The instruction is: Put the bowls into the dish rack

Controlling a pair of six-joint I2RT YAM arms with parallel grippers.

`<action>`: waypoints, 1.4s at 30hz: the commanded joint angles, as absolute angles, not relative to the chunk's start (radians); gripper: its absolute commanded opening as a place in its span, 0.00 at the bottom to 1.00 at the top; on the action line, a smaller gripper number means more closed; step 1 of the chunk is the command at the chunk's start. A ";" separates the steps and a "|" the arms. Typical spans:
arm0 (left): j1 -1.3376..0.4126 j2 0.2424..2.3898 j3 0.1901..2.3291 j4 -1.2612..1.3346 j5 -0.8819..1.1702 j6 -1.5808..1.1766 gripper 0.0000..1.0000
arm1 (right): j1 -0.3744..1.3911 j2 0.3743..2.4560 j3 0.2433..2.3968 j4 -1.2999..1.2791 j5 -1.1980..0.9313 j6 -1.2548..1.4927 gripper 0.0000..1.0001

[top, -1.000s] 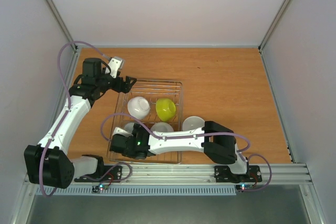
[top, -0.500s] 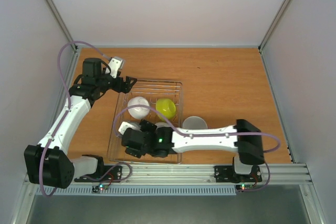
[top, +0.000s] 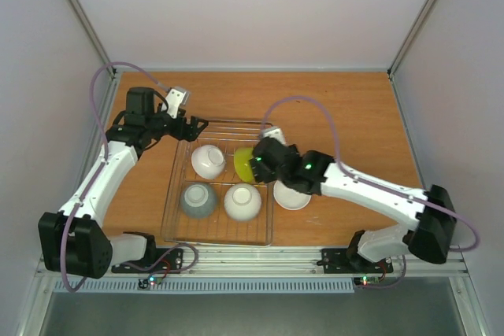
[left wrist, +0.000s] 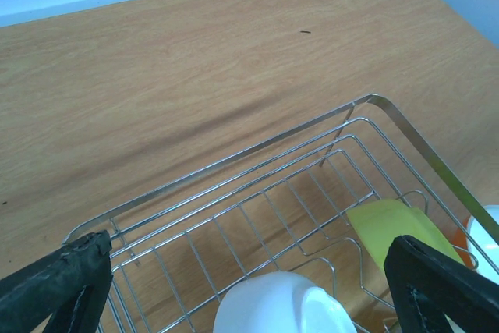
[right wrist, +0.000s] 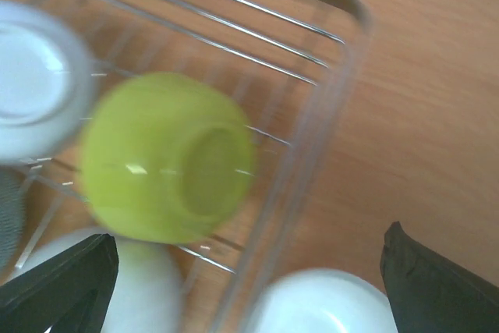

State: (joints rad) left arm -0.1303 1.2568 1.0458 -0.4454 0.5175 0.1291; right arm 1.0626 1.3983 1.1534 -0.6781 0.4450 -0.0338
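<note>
The silver wire dish rack [top: 228,123] holds a white bowl [top: 208,160], the yellow-green bowl [top: 244,164], the grey bowl [top: 198,200] and a second white bowl [top: 242,202], all upside down. A fifth bowl [top: 294,197], white inside, stands upright on the table against the rack's right side; the left wrist view shows an orange sliver [left wrist: 466,249] at its edge. My right gripper [top: 264,163] is open and empty over the rack's right rim, beside the yellow-green bowl [right wrist: 168,157]. My left gripper [top: 191,127] is open and empty above the rack's far left corner.
The rack stands on an orange-brown wooden table [top: 339,116], enclosed by pale walls at the back and sides. The right arm's forearm [top: 370,189] stretches over the table to the right of the rack.
My right arm has swung from the rack's near left part across to its right rim by the yellow-green bowl, uncovering the grey and near white bowls. The left arm has barely moved.
</note>
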 commanded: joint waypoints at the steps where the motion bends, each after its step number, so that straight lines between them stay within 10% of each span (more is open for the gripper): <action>1: -0.126 1.263 1.063 -0.431 0.566 0.144 0.95 | 0.941 1.242 1.045 -0.766 0.383 0.180 0.92; 31: -0.156 1.266 1.080 -0.479 0.664 0.158 0.95 | 0.884 1.134 0.601 -0.754 0.321 0.457 0.46; 42: -0.161 1.272 1.077 -0.474 0.649 0.164 0.95 | 0.884 1.133 0.615 -0.753 0.348 0.432 0.12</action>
State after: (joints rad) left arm -0.1532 1.2831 1.0473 -0.4824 0.6468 0.1448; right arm 0.8864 1.1408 0.6029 -0.7586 0.3199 0.4274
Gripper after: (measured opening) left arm 0.952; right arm 0.181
